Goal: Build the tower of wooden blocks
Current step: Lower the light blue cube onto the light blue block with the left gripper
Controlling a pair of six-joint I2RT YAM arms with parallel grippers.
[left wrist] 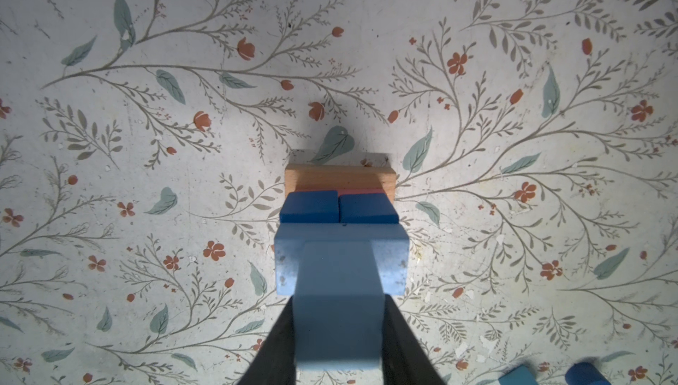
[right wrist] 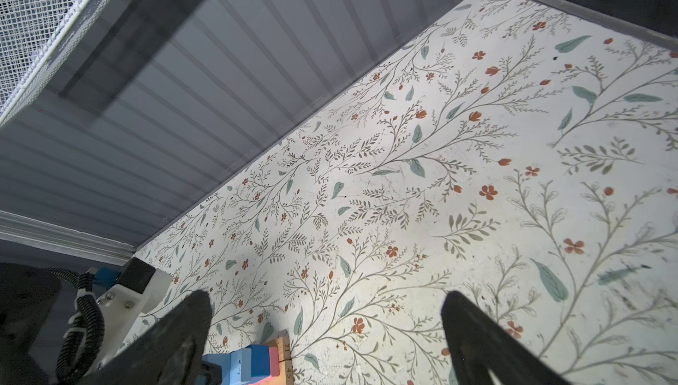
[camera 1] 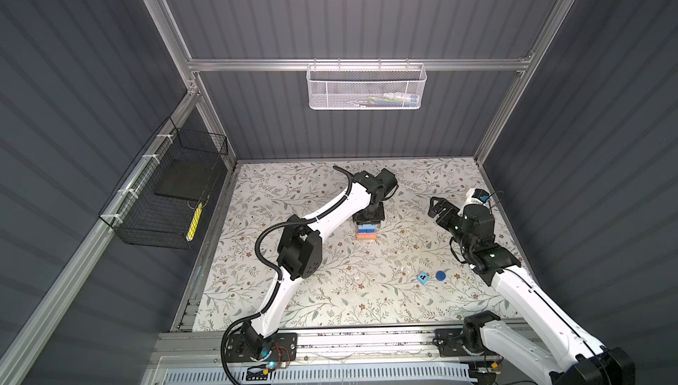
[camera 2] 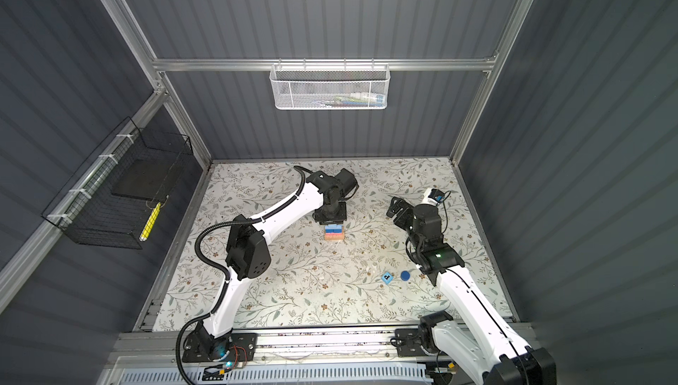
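In left gripper [left wrist: 338, 298], light blue block [left wrist: 339, 313], perhaps atop the tower [left wrist: 367, 210].

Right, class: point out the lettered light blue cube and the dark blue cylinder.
lettered light blue cube [camera 1: 423, 277]: a top view, lettered top face.
dark blue cylinder [camera 1: 440, 275]: a top view, round top face.

Both top views sit high at the front edge, looking down and back across the whole floral table [camera 1: 348, 291], basically the same shot nudged sideways. Left wrist cam points straight down, really close over the block tower [left wrist: 341, 234]. Right wrist cam sits low, angled toward the back wall [right wrist: 165, 126], and catches that same tower at its frame edge.
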